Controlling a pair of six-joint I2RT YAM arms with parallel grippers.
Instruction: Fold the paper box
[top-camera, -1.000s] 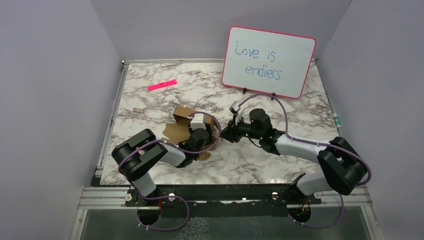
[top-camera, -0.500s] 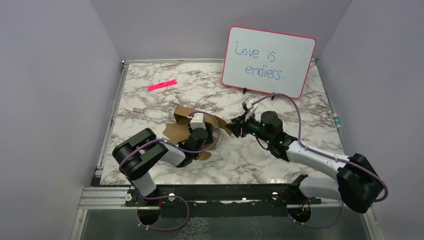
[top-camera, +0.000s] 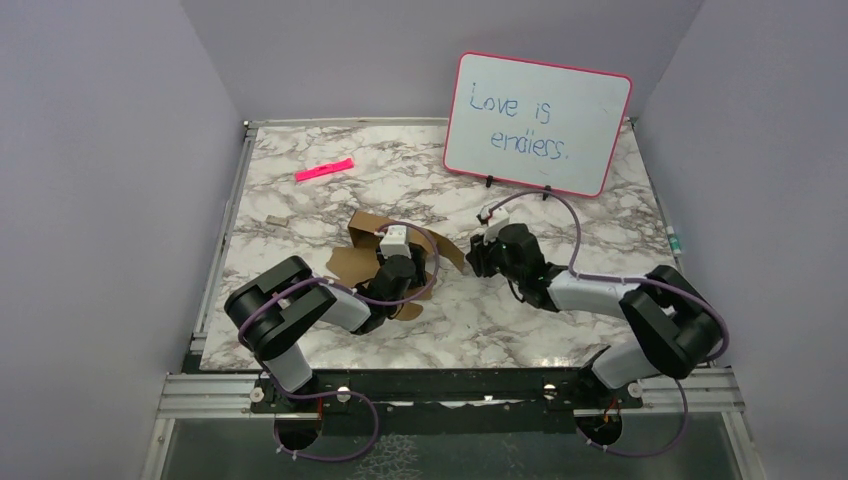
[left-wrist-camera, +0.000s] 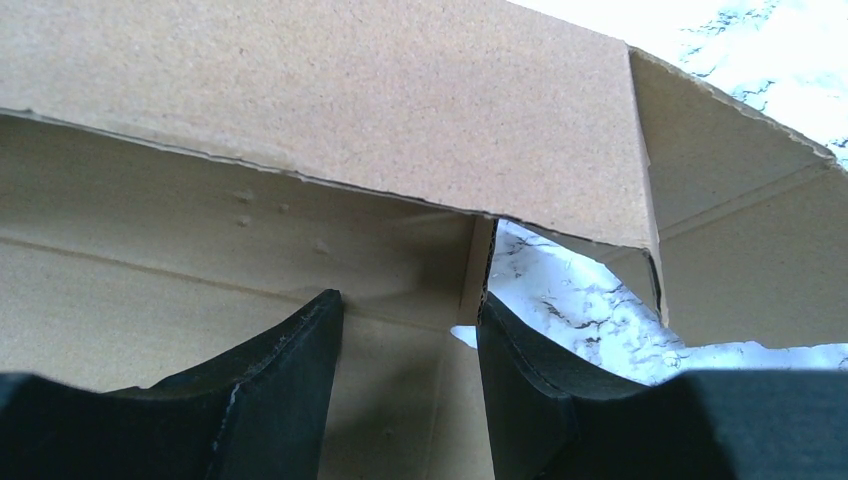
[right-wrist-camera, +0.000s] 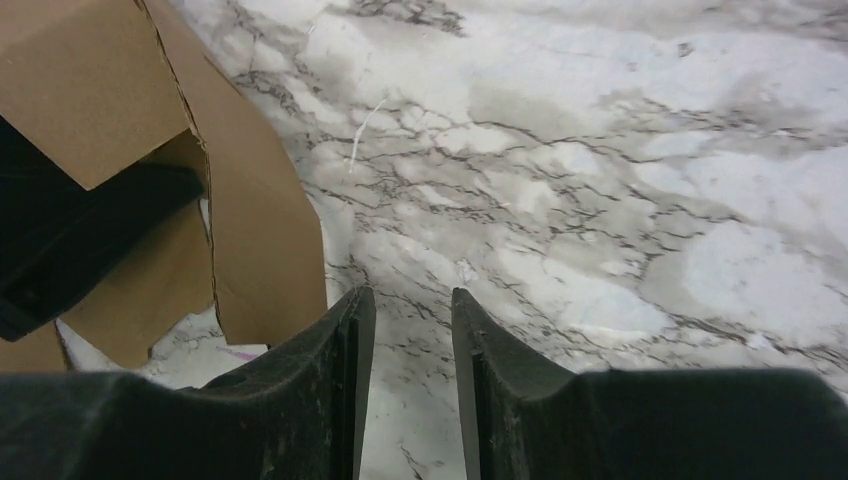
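Observation:
The paper box (top-camera: 352, 263) is plain brown cardboard, half opened on the marble table left of centre, with flaps spread outward. My left gripper (top-camera: 400, 268) reaches down into it. In the left wrist view its jaws (left-wrist-camera: 410, 305) stand open over an inner panel of the paper box (left-wrist-camera: 330, 110), and the right fingertip (left-wrist-camera: 505, 335) rests beside a wall edge. My right gripper (top-camera: 477, 255) hovers just right of the box's right flap (top-camera: 447, 248). It is open (right-wrist-camera: 410, 295) over bare marble, with the flap (right-wrist-camera: 265, 250) just left of its left finger.
A pink-rimmed whiteboard (top-camera: 537, 122) stands on a stand at the back right. A pink marker (top-camera: 324, 169) lies at the back left, and a small brown scrap (top-camera: 277, 219) lies near the left edge. Grey walls close in both sides.
My right gripper has drawn back to the right, away from the box's right flap, and its jaws have parted a little. The flap now sticks out to the right. The left arm has stayed put.

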